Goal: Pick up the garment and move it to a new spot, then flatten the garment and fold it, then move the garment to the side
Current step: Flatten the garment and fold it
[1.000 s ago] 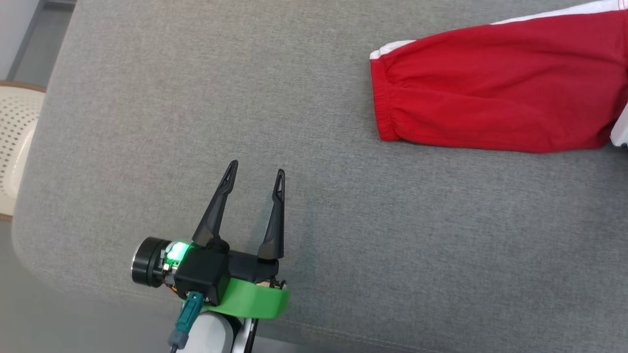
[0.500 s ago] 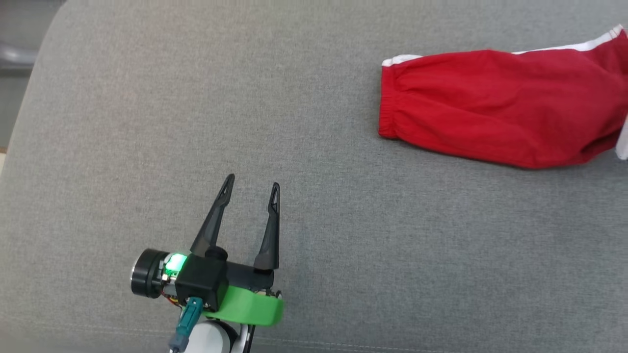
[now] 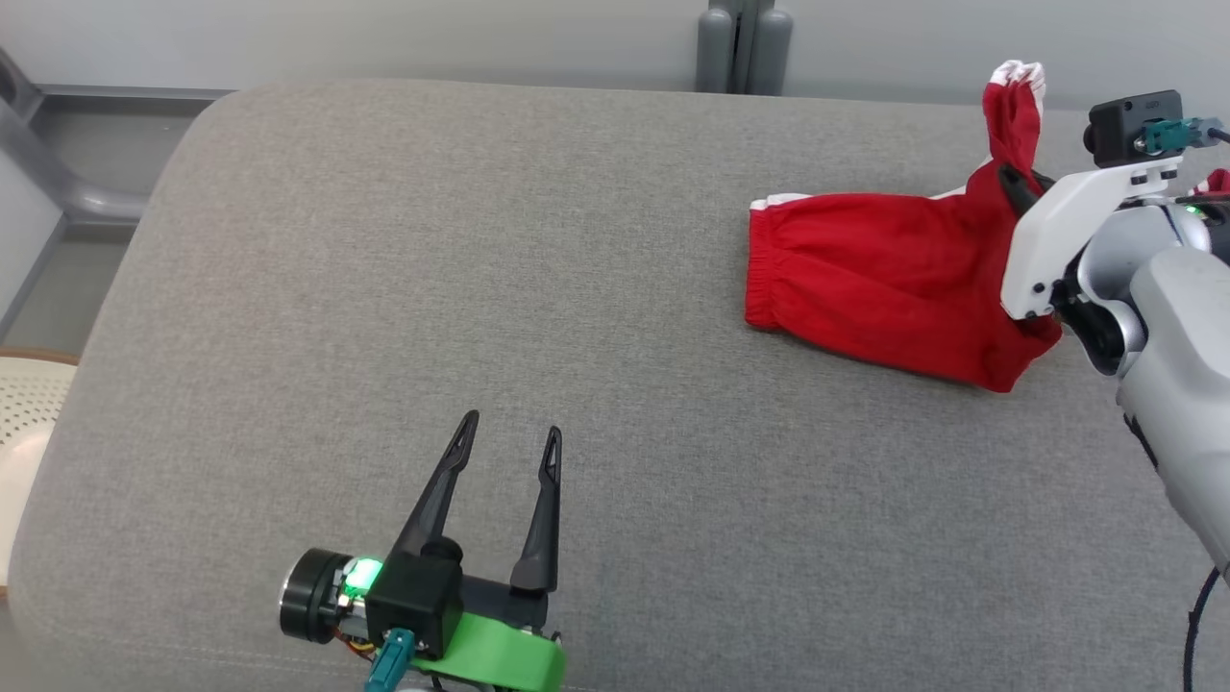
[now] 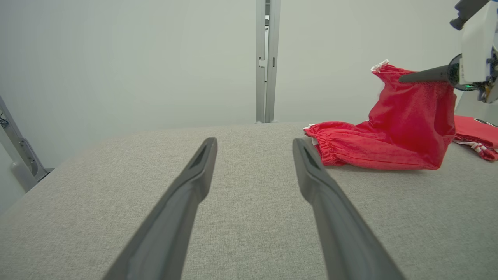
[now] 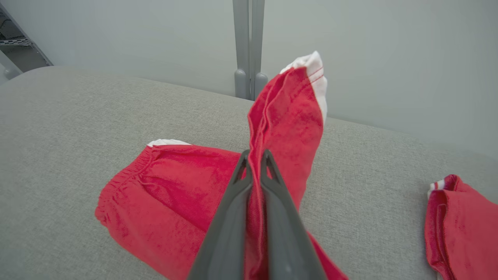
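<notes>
A red garment [image 3: 865,279] with white trim lies on the grey cushion [image 3: 432,288], far right of centre. Its elastic-cuffed end rests flat, pointing left. The other end is pulled up into a peak with a white edge [image 5: 311,70]. My right gripper [image 3: 1011,180] is shut on that raised fold, and the cloth is pinched between its two fingers [image 5: 255,155]. From the left wrist view the garment [image 4: 408,128] hangs from that gripper [image 4: 402,79]. My left gripper [image 3: 511,426] is open and bare over the near cushion, well left of the garment [image 4: 253,142].
A second red piece with white stripes [image 5: 459,221] lies on the cushion right of the held garment. A grey post [image 3: 745,43] stands behind the cushion's far edge. A metal frame [image 3: 48,163] and a pale perforated seat [image 3: 24,423] sit off the left edge.
The head camera has tilted up, so the cushion's far edge and the wall now show. The garment's right end, flat before, is now lifted in my right gripper. The left gripper stays open.
</notes>
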